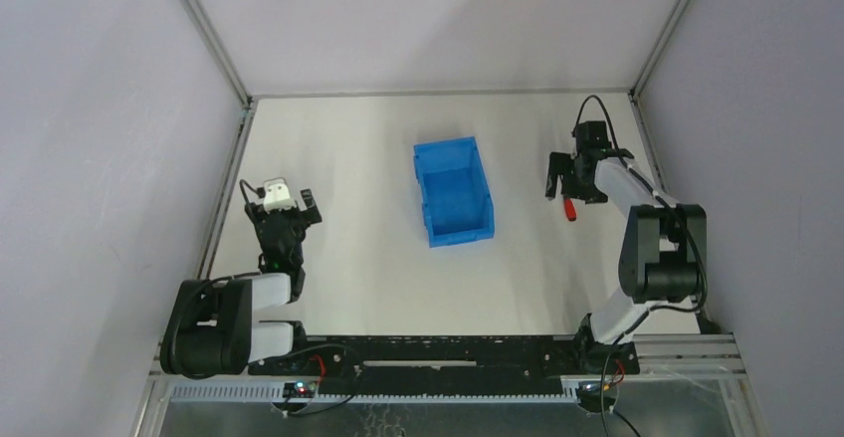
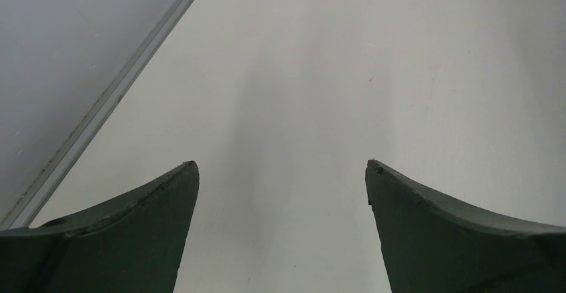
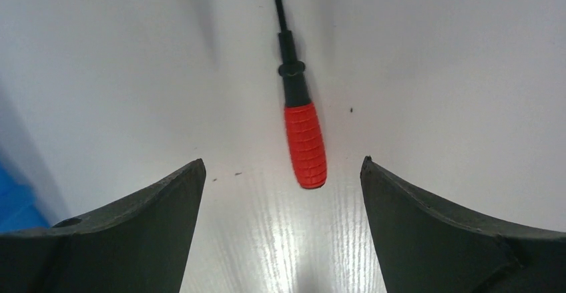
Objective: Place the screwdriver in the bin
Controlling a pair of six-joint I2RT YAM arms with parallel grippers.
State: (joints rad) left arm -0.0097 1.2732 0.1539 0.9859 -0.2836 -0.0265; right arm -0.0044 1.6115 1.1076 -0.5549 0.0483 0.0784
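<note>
The screwdriver [image 3: 304,139], red ribbed handle and thin black shaft, lies flat on the white table; in the top view only its red handle [image 1: 570,210] shows under the right arm. My right gripper [image 3: 281,165] is open just above it, the handle's end lying between and slightly ahead of the fingertips, untouched. In the top view the right gripper [image 1: 564,183] hangs right of the blue bin [image 1: 453,192], which stands empty mid-table. My left gripper [image 2: 281,166] is open and empty over bare table, at the left side [image 1: 289,203].
A metal frame rail [image 2: 113,96] runs along the table's left edge near the left gripper. Grey enclosure walls stand on the left, back and right. A blue edge of the bin [image 3: 17,206] shows at the left of the right wrist view.
</note>
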